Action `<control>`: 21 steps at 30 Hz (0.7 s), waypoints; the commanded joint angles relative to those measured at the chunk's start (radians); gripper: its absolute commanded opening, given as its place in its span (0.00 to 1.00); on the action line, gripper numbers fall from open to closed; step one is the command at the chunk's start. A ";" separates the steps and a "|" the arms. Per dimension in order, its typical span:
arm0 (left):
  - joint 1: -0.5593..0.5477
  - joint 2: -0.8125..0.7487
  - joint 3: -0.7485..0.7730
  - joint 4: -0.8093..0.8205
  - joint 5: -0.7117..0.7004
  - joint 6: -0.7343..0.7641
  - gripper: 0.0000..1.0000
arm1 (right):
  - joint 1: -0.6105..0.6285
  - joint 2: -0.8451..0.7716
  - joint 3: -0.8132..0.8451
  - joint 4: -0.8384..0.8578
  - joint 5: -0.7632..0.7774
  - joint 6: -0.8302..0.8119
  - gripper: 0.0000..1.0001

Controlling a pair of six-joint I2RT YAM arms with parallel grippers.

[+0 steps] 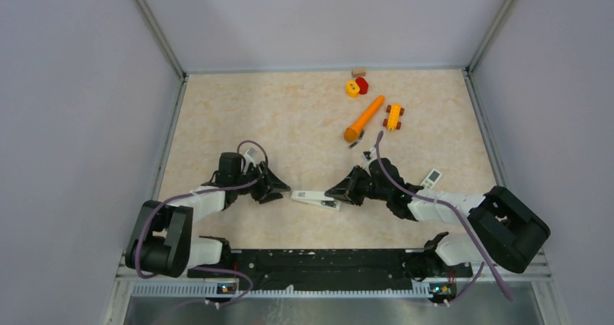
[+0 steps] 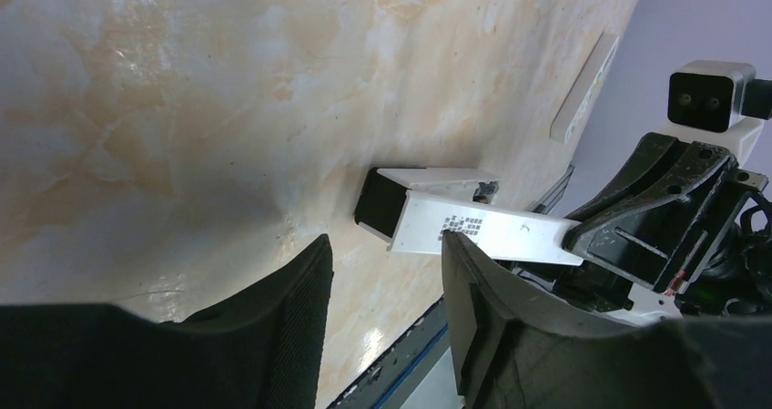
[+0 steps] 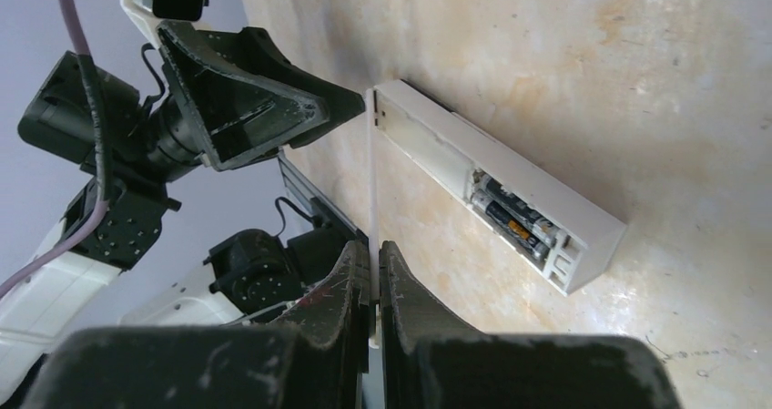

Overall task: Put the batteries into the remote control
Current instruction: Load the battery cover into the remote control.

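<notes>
On the marbled table (image 1: 217, 122), the two arms face each other across the slim white remote control (image 3: 437, 145), which lies flat between them with its battery bay open and facing up. The left gripper (image 1: 277, 190) stands half spread at the remote's black end, gripping nothing; whether it touches the casing I cannot tell. The right gripper (image 3: 373, 250) is pressed together on a thin white battery cover (image 3: 371, 181), seen edge-on and held at a slant. Two batteries (image 3: 512, 216) already sit side by side in the bay, so loading looks done and refitting the cover looks like the step in hand. That calls for tipping the cover flat, lining it up with the bay and sliding it home (the left gripper could brace the far end). The orange carrot toy (image 1: 364, 119), a yellow toy car (image 1: 393, 116) and a shorter white remote (image 1: 432, 178) lie well apart, blocking nothing.
</notes>
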 commanded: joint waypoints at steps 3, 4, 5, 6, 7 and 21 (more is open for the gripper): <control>-0.013 0.030 0.031 0.030 0.021 0.032 0.50 | 0.000 -0.033 0.015 -0.063 0.016 -0.027 0.00; -0.016 0.035 0.033 0.029 0.023 0.033 0.50 | 0.000 -0.032 0.014 -0.063 0.020 -0.027 0.00; -0.018 0.040 0.036 0.029 0.026 0.033 0.50 | 0.000 -0.031 0.016 -0.063 0.022 -0.029 0.00; -0.021 0.043 0.037 0.030 0.028 0.035 0.49 | 0.000 -0.030 0.018 -0.067 0.027 -0.032 0.00; -0.025 0.048 0.039 0.031 0.028 0.035 0.49 | 0.000 -0.029 0.021 -0.077 0.030 -0.033 0.00; -0.050 0.072 0.058 0.027 0.018 0.037 0.48 | -0.007 -0.064 0.027 -0.184 0.088 -0.057 0.00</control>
